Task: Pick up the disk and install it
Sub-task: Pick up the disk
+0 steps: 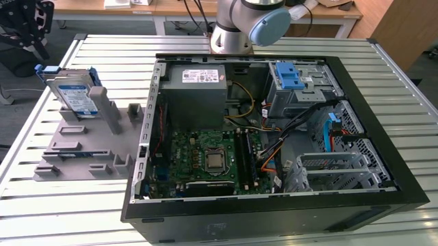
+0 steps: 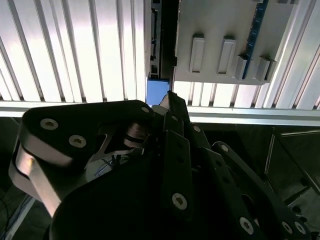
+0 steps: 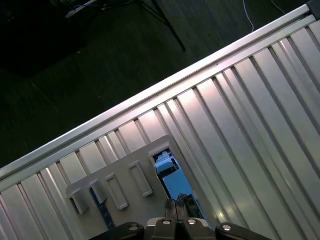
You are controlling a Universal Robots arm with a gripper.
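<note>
Claw (image 3: 179,209) hung above the disk (image 1: 75,97); pickup not yet made.

The disk is seen standing on edge in a slot of the grey fixture (image 1: 82,154), on the desk (image 1: 68,215), at the exterior view's left of the open computer case (image 1: 383,169). In the first wrist view the claw's tips are seen closed together with nothing held, over the disk's blue carrier edge. For a clean grasp, it is judged that the tips should be parted wider than the disk's thickness. They should be squared across its two broad faces, centred on the upper edge and lowered straight, so the fixture posts are not struck. The labelled face is turned toward the exterior camera, with the disk leaning back slightly. The long axis is judged near vertical, though this is not certain.
</note>
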